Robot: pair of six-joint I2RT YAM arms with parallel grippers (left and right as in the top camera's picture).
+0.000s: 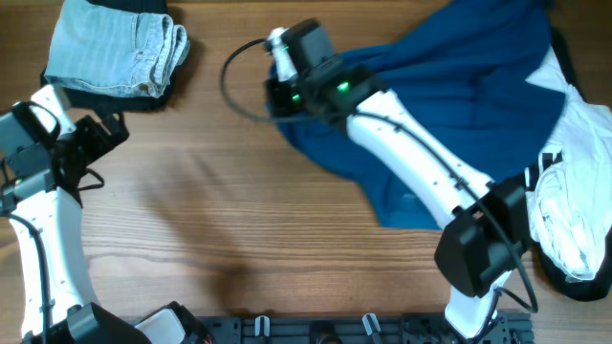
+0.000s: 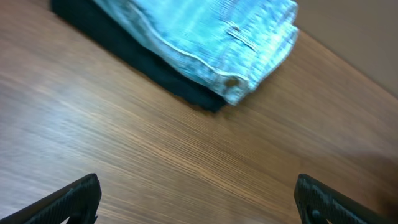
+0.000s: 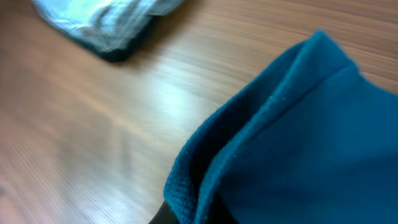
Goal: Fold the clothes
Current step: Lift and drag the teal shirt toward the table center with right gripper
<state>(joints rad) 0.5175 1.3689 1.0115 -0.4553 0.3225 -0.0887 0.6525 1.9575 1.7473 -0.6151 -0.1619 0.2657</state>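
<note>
The dark-blue shirt (image 1: 449,86) lies rumpled across the right half of the wooden table, stretching from the top right down to the middle. My right gripper (image 1: 284,96) is at the shirt's left edge and is shut on a fold of the blue fabric (image 3: 261,143), which covers the lower right of the right wrist view and hides the fingers. My left gripper (image 1: 110,129) is open and empty above bare wood at the left, just below the folded denim; its two fingertips show wide apart in the left wrist view (image 2: 199,199).
A folded pale-blue denim piece (image 1: 120,43) lies on a dark garment at the top left, also in the left wrist view (image 2: 205,37). A white garment with black stripes (image 1: 574,182) lies at the right edge. The table's rail (image 1: 363,330) runs along the front.
</note>
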